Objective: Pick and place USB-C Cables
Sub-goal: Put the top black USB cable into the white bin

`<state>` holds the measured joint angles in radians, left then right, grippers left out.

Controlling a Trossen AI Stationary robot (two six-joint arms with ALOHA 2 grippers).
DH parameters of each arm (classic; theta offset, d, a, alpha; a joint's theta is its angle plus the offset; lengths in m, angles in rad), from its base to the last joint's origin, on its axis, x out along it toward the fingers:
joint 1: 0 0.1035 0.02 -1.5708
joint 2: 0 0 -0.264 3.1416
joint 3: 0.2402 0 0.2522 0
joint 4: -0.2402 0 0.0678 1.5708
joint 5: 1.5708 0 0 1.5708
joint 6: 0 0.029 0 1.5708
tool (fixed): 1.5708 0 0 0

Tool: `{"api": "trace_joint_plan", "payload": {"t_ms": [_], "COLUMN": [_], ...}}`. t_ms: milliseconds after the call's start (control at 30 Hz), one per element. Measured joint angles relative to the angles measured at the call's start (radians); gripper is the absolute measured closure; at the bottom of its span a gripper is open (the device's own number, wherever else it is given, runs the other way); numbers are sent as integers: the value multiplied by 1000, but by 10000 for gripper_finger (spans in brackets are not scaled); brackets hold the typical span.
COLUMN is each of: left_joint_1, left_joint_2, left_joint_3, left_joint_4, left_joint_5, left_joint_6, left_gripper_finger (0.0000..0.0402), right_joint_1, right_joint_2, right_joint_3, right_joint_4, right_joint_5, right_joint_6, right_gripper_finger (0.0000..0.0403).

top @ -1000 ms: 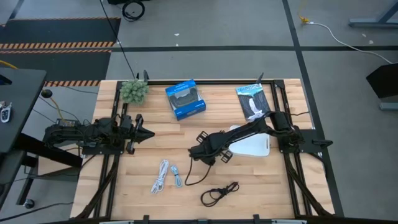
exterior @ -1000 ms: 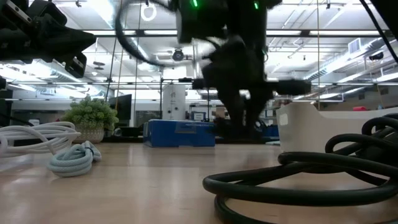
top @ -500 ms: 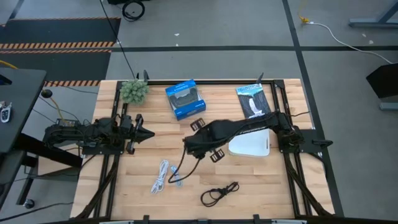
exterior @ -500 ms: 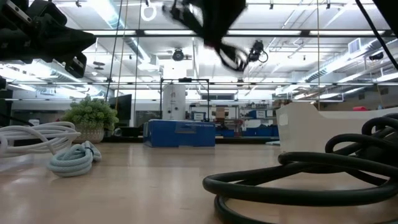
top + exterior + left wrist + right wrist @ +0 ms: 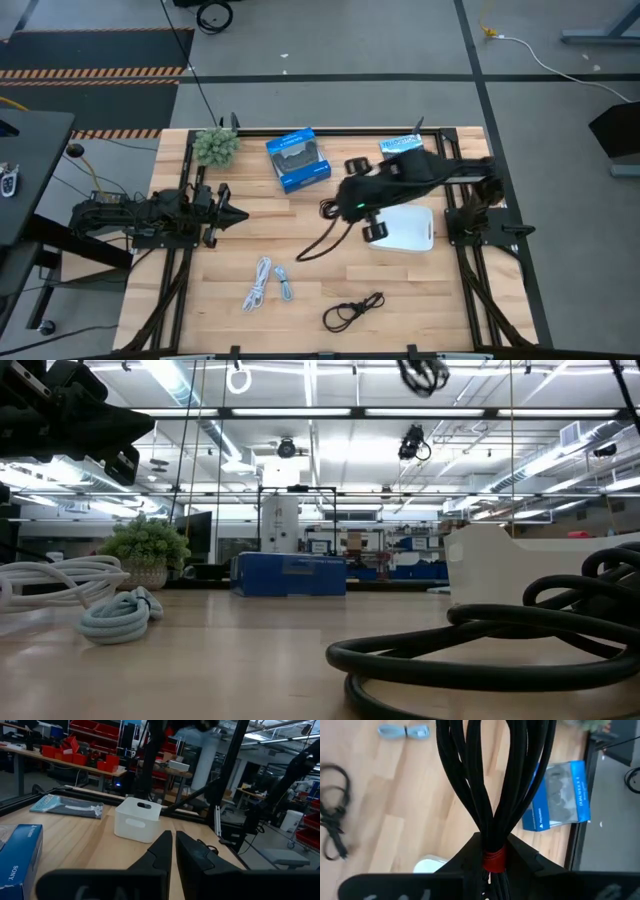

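A black USB-C cable bundle (image 5: 492, 780) hangs in long loops high over the table's middle, with my right gripper (image 5: 345, 212) shut on it; its lower end (image 5: 425, 374) shows at the top of the low view. Three more cables lie on the wood near the front edge: a white one (image 5: 258, 283), a pale blue one (image 5: 284, 285) and a black one (image 5: 352, 312). A white bin (image 5: 405, 230) stands just right of the raised gripper. My left gripper (image 5: 236, 215) waits shut at the table's left, pointing level (image 5: 173, 851). My right gripper pinches the black bundle between its two fingers at one end, just beside a red tie band (image 5: 494, 862). The fingers slant downward from above. Several strands (image 5: 470, 795) fan out below the hold, and the bundle hangs clear of the table.
A blue box (image 5: 298, 160) and a small plant (image 5: 215, 146) stand at the far edge, and a flat dark packet (image 5: 405, 160) lies far right. Bare wood (image 5: 300, 215) lies between the two arms.
My right gripper has risen steeply from the tabletop and rolled about its own line. The black bundle has come up with it: it was already in the grip and now hangs clear below the fingers.
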<state>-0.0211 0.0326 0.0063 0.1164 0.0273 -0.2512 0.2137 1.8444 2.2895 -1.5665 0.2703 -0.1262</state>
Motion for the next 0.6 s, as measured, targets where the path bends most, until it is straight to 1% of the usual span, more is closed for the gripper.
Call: {"api": "trace_joint_plan", "payload": {"t_ms": [300,600], "left_joint_1": [0,0], "left_joint_2": [0,0], "left_joint_3": [0,0], "left_joint_4": [0,0], "left_joint_5": [0,0], "left_joint_6": [0,0], "left_gripper_finger": [372,372], "right_joint_1": [10,10], "right_joint_2": [-175,-309], "right_joint_3": [0,0], "right_joint_4": [-4,14], "right_joint_5": [1,1], "right_joint_6": [128,179], "right_gripper_finger": [338,338]}}
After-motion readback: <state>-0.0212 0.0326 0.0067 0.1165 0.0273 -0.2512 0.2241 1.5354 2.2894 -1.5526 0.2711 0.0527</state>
